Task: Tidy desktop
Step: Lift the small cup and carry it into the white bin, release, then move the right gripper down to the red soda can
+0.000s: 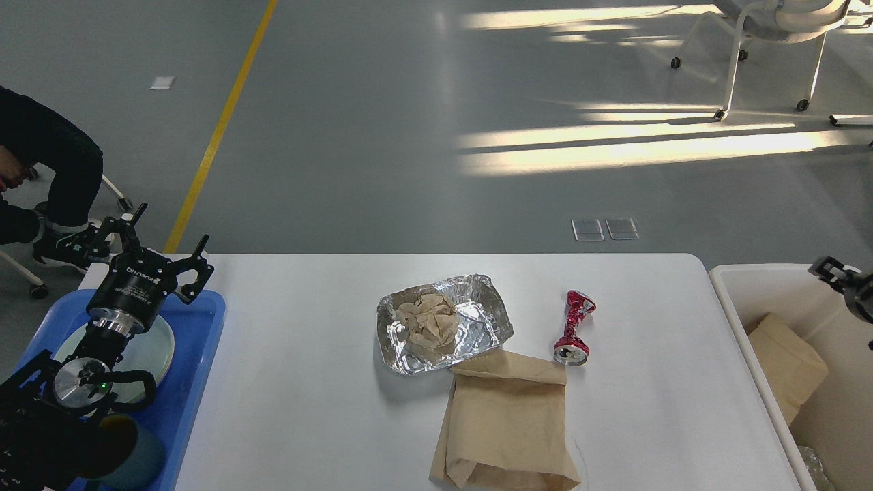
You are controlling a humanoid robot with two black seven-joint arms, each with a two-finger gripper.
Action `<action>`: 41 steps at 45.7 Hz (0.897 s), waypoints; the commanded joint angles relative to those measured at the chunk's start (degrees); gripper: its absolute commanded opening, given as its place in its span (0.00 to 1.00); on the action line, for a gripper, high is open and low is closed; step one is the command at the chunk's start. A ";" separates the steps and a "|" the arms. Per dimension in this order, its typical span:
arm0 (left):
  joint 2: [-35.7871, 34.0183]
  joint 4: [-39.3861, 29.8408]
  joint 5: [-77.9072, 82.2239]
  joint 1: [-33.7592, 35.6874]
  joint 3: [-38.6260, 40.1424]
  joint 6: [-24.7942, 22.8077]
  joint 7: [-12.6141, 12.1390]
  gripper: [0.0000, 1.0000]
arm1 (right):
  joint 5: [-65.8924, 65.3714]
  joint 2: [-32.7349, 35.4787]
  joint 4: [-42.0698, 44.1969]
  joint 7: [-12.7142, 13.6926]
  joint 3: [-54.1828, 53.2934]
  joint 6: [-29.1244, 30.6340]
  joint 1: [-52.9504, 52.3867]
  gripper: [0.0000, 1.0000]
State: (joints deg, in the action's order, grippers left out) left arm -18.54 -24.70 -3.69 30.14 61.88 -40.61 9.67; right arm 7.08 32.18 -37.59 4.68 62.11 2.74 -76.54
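The white desktop holds a crumpled foil tray with a wad of brown paper in it. A crushed red can lies to its right, and a flat brown paper bag lies in front. My left gripper is open and empty above the far end of the blue tray. Only a small dark part of my right gripper shows at the right edge, over the cream bin. Its fingers cannot be told apart.
The blue tray carries a pale plate and a dark cup. A brown paper bag lies in the bin. A seated person is at far left. An office chair stands far back right.
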 commanded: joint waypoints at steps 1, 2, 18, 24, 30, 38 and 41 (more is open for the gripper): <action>-0.01 0.00 0.00 0.01 0.00 0.00 0.00 0.96 | -0.05 -2.38 -9.95 -0.02 5.20 4.02 -13.62 1.00; -0.01 0.00 0.00 0.01 0.00 0.00 0.00 0.96 | -0.05 -3.08 -11.27 -0.02 6.00 5.07 -15.81 1.00; -0.01 0.00 0.00 0.01 0.00 0.00 0.00 0.96 | 0.04 -12.67 -24.01 -0.11 8.20 28.72 -40.78 1.00; -0.01 0.00 0.00 0.01 0.00 0.00 0.00 0.96 | 0.04 -13.90 -33.50 -0.11 8.03 32.76 -51.50 1.00; -0.01 0.00 0.00 0.01 0.00 0.00 0.00 0.96 | 0.04 -15.48 -38.96 -0.11 7.15 35.40 -59.60 1.00; -0.01 0.00 0.00 0.01 0.00 0.00 0.00 0.96 | -0.05 -17.24 -36.95 -0.02 5.92 31.81 -52.33 1.00; -0.01 0.00 0.00 0.01 0.00 0.00 0.00 0.96 | -0.13 -17.24 -35.72 -0.02 4.78 27.08 -45.48 1.00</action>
State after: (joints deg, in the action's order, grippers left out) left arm -18.54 -24.70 -3.69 30.14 61.87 -40.61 9.67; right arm 7.06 15.15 -75.14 4.65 68.38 35.38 -130.85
